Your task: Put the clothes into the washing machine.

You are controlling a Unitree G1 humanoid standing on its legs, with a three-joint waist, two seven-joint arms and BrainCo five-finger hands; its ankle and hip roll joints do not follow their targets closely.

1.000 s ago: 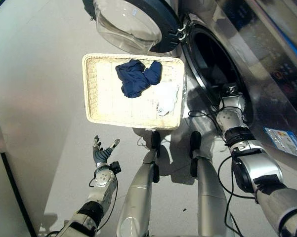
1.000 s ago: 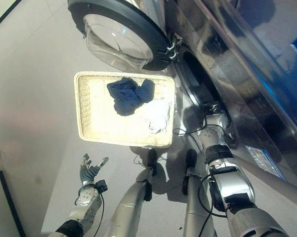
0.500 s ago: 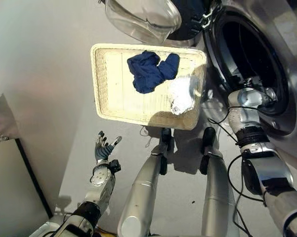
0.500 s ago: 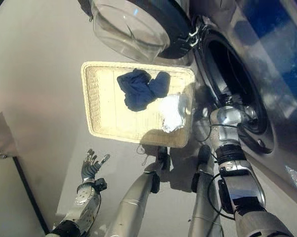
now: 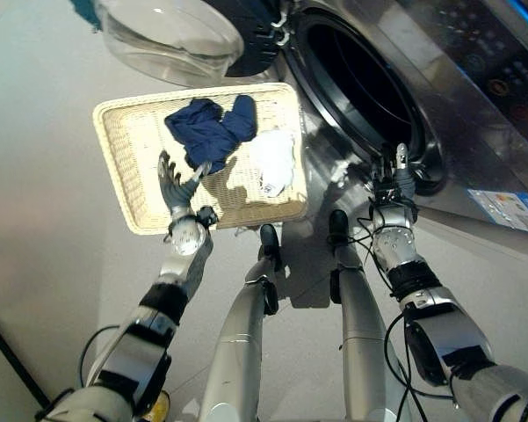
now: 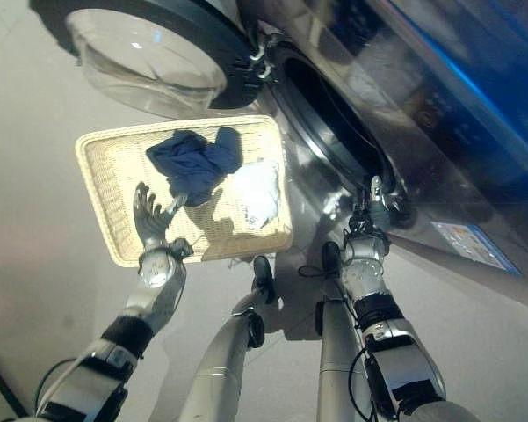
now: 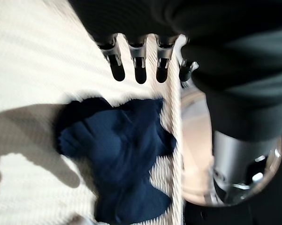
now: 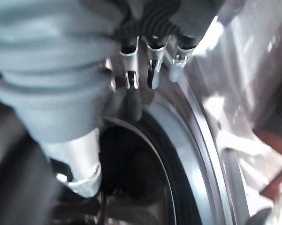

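Left hand (image 5: 177, 188) — spread above crumpled clothes (image 5: 213, 130)

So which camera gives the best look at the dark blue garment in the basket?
The left eye view: the dark blue garment lies whole in the basket. The right eye view matches. The left wrist view shows it close but blurred; the right wrist view faces the washing machine.

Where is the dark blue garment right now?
The dark blue garment lies in the wicker basket on the floor, beside a white cloth, just past the open left hand.

a pale woven basket (image 5: 123, 176) lies on the smooth grey floor (image 5: 35, 264), near a white label (image 5: 508, 211).
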